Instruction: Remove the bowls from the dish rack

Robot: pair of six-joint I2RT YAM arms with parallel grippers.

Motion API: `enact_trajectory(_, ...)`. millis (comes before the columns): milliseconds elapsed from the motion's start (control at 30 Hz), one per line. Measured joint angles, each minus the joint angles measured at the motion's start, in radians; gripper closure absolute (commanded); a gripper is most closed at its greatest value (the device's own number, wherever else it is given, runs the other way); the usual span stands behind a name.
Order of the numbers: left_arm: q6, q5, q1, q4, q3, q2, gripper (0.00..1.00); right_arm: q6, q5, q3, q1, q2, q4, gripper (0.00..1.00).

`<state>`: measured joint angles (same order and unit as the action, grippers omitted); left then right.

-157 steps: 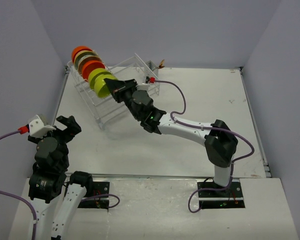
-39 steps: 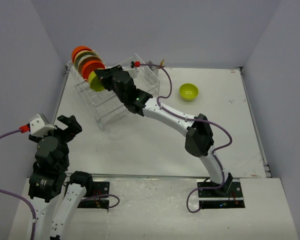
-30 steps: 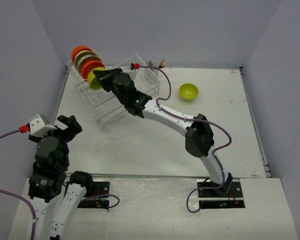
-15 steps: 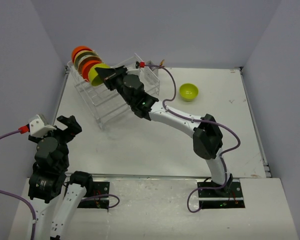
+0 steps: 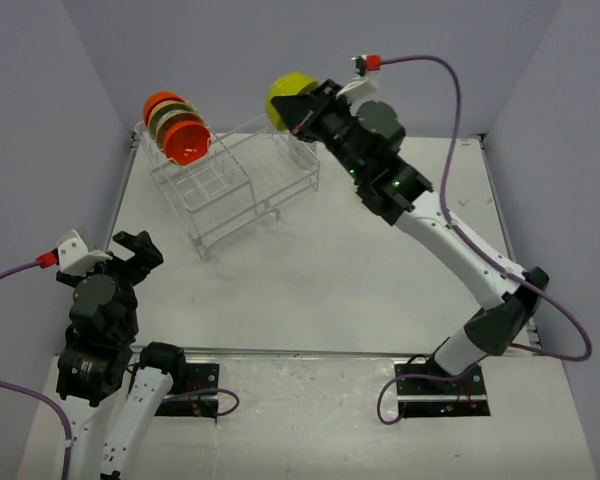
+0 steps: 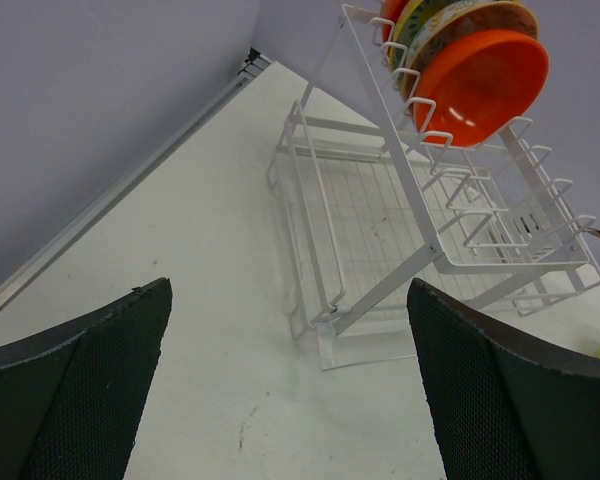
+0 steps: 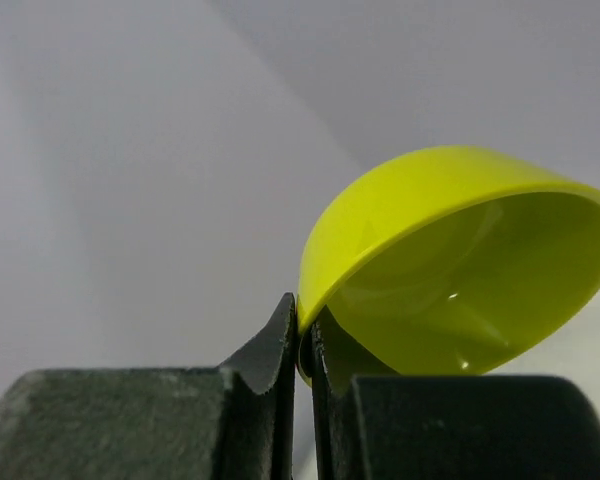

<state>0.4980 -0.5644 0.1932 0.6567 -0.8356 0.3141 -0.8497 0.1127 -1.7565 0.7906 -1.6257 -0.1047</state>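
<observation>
Nearest to us, the left gripper (image 6: 288,300) hangs idle with its fingers wide apart and holds nothing. Beyond it, the dish rack (image 5: 242,178) has several bowls left at its far end, with an orange bowl (image 5: 187,141) in front. The change is at the right gripper (image 5: 300,106). It is clamped on the rim of a lime-green bowl (image 5: 283,93), which half a second ago was in the rack and is now lifted high above its far corner. We judge that this bowl is out and only needs setting down on the table (image 5: 380,270).

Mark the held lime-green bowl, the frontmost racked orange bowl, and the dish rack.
lime-green bowl (image 7: 470,280), right wrist, inner wall.
orange bowl (image 6: 485,80), left wrist, inside.
dish rack (image 5: 242,183), top external, bare floor wires.
</observation>
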Motion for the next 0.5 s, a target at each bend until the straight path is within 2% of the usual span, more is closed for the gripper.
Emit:
enact_trajectory(133, 0.0, -0.001, 0.0, 0.0, 0.0, -0.002, 0.0, 0.285, 0.077, 0.039, -0.156, 0.149, 0.231, 1.0)
enact_trajectory(233, 0.0, -0.001, 0.0, 0.0, 0.0, -0.006, 0.0, 0.437, 0.116, 0.058, -0.277, 0.18, 0.396, 1.0)
enact_trajectory(367, 0.0, 0.0, 0.0, -0.002, 0.0, -0.012, 0.0, 0.568, 0.132, 0.008, -0.364, 0.074, 0.589, 1.0)
enact_trajectory(500, 0.0, 0.002, 0.0, -0.002, 0.0, -0.01, 0.0, 0.673, 0.13, -0.148, -0.4, -0.185, 0.816, 1.0)
